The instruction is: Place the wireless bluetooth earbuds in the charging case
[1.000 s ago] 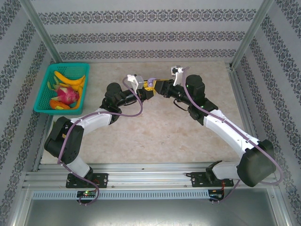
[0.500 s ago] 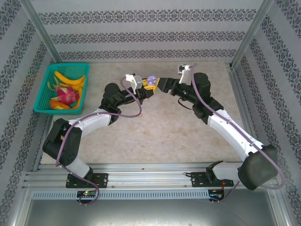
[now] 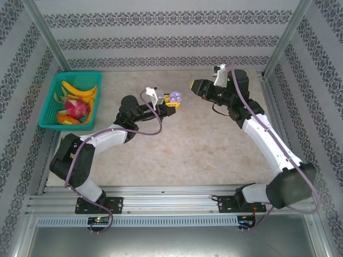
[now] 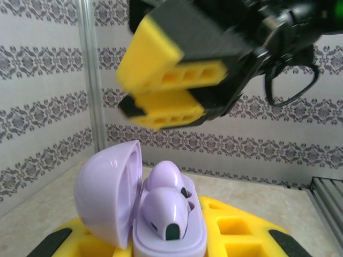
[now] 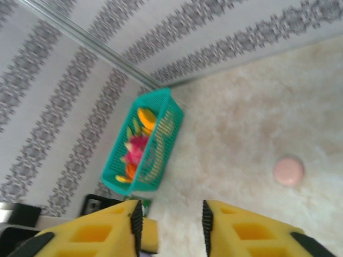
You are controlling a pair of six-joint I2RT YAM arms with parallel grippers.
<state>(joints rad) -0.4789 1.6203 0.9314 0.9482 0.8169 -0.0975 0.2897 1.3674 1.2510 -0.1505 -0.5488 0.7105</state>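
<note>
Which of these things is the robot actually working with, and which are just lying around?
In the job:
open purple case, held in the left gripper
two purple earbuds, seated in the case
right gripper, empty, apart from the case

Lying about:
green basket of fruit
pink disc on the table

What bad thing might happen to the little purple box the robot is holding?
The charging case has its lid open and the earbuds poke up, so tilting the left gripper might spill them. The case is pinched only low down, so it might slip onto the table. The right gripper, empty, hangs close and might bump the lid.
</note>
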